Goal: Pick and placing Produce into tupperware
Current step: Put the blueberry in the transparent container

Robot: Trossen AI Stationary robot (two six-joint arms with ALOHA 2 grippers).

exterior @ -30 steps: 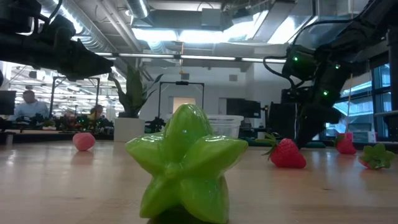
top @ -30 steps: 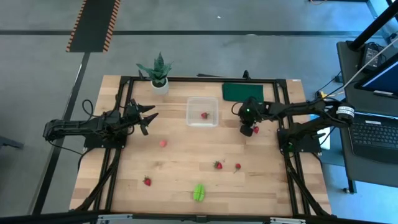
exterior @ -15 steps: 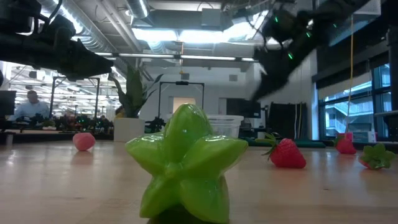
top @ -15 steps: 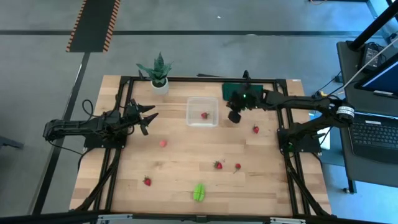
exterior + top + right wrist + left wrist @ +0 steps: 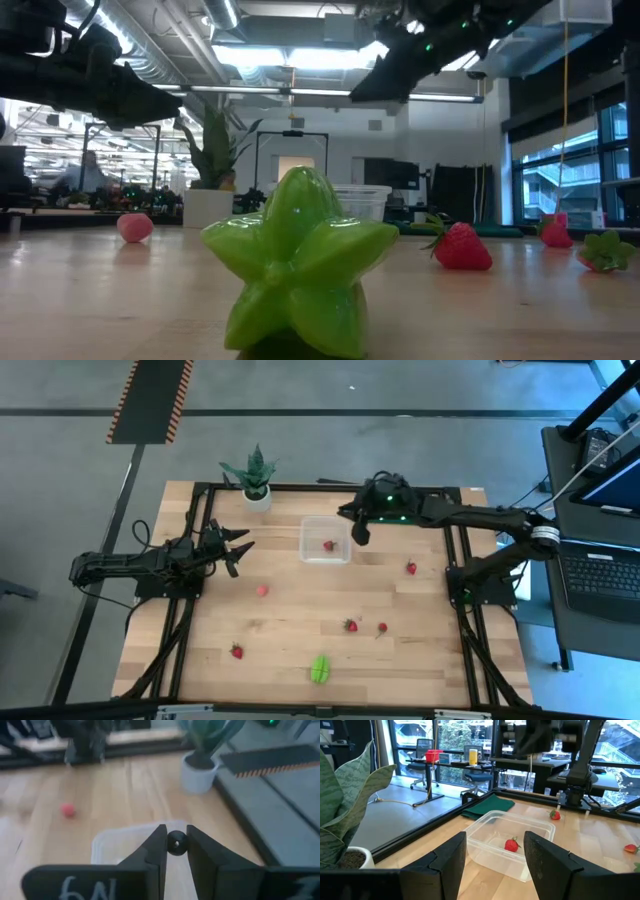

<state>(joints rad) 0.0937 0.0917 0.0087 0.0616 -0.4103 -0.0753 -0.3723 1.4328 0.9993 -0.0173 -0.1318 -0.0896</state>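
Right tool (image 5: 359, 531) hangs above the table just beside the right wall of the tupperware (image 5: 310, 550), its fingers (image 5: 156, 847) drawn close together around a small dark round bit in the wrist view; whether that bit is a berry or part of the tool I cannot tell. Judging by looks, the produce is light, hard, glossy plastic, likely to skid or roll if nudged, so a berry is best pinched across its widest middle, from straight above. One red strawberry (image 5: 327, 545) already lies inside the clear, rounded box, which looks thin-walled and easy to shove. Other red berries sit on the bare wood: one to the right (image 5: 410, 568), two close together nearer (image 5: 350, 626), one at the near left (image 5: 237, 652). A pinkish berry (image 5: 262, 590) lies left of centre, and the lime-green, star-ribbed piece (image 5: 319, 668) at the near edge. Left tool (image 5: 235, 547) waits spread open, pointing at the box from the left.
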